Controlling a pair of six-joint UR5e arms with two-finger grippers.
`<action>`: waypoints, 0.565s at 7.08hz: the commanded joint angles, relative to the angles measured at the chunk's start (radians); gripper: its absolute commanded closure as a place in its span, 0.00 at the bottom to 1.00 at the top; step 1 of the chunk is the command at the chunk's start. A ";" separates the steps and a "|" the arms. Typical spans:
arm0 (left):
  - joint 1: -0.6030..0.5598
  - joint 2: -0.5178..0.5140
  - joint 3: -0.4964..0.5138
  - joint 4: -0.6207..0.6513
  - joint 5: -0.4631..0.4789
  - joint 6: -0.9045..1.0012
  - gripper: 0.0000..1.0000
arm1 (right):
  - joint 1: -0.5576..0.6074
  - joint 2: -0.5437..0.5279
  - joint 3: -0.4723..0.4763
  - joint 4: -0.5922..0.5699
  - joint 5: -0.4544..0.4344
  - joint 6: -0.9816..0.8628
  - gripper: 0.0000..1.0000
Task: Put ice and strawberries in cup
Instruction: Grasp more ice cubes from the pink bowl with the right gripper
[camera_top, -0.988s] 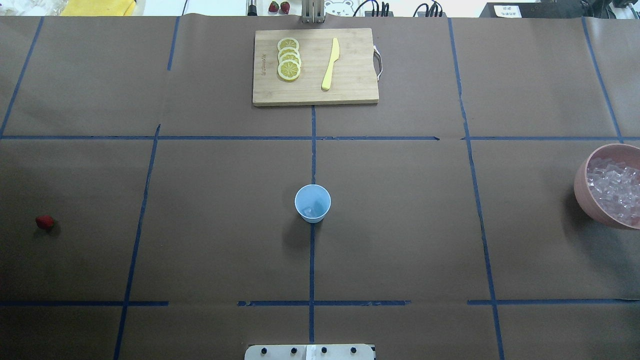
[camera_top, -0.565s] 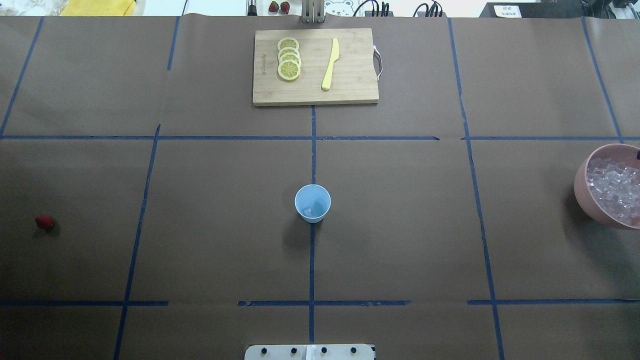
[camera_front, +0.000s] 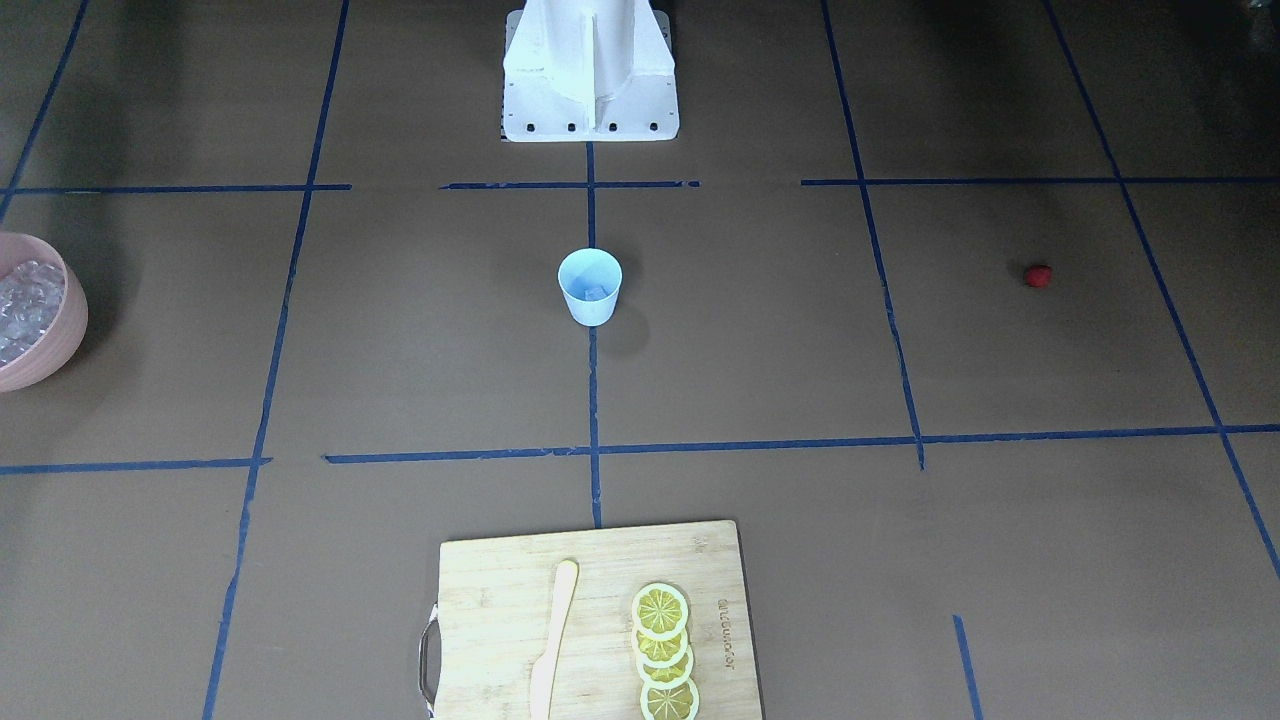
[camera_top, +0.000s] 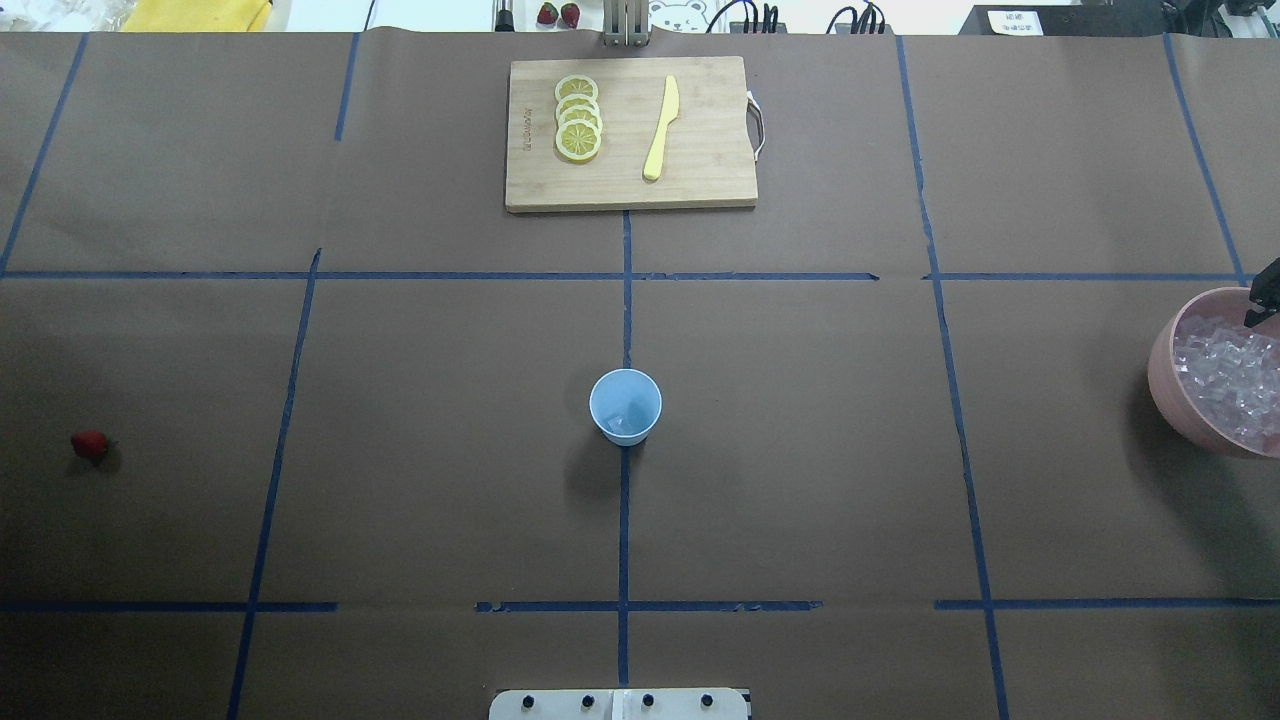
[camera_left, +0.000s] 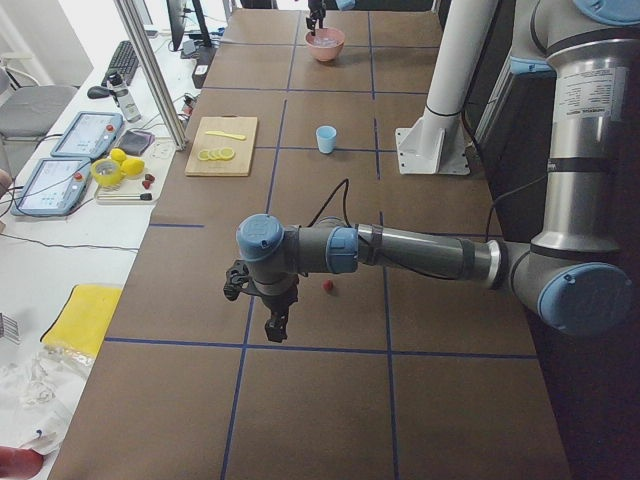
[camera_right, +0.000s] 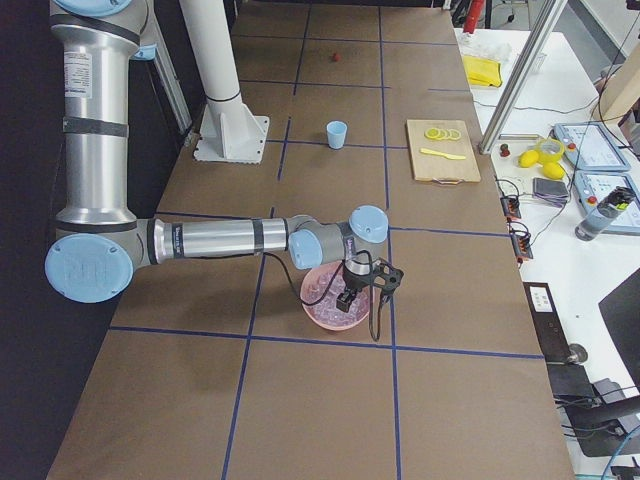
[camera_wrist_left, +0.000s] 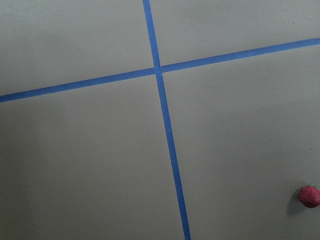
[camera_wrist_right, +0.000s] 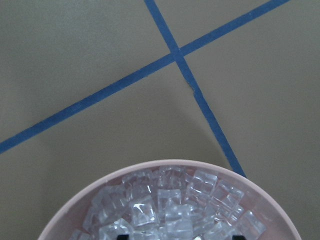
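The pale blue cup (camera_top: 625, 405) stands upright at the table's middle with one ice cube (camera_top: 626, 423) inside. More ice (camera_wrist_right: 160, 210) fills the pink bowl (camera_top: 1160, 372) at the right edge. My right gripper (camera_top: 1265, 295) hovers over the bowl's far rim; in the right wrist view its two dark fingertips (camera_wrist_right: 125, 236) stand wide apart, open and holding nothing. The strawberry (camera_top: 89, 444) lies alone far left, low right in the left wrist view (camera_wrist_left: 309, 196). My left gripper (camera_left: 273, 325) hangs beside it, nearer the table's end; I cannot tell if it is open or shut.
A wooden cutting board (camera_top: 700, 170) with lemon slices (camera_top: 578, 118) and a yellow knife (camera_top: 661, 128) sits at the far middle. Blue tape lines cross the brown paper. The robot's white base (camera_front: 590, 90) stands in front of the cup.
The right gripper's dark tip has come into the overhead view at the right edge, over the bowl's far rim. Cup, strawberry and board have not moved.
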 joint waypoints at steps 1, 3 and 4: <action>0.000 0.025 -0.030 -0.002 0.000 0.000 0.00 | -0.019 0.002 -0.007 0.008 -0.002 0.001 0.25; 0.000 0.028 -0.033 0.000 0.000 -0.002 0.00 | -0.021 0.002 -0.014 0.009 -0.002 -0.001 0.26; 0.000 0.028 -0.034 0.000 0.000 -0.002 0.00 | -0.021 0.002 -0.030 0.038 -0.002 0.001 0.26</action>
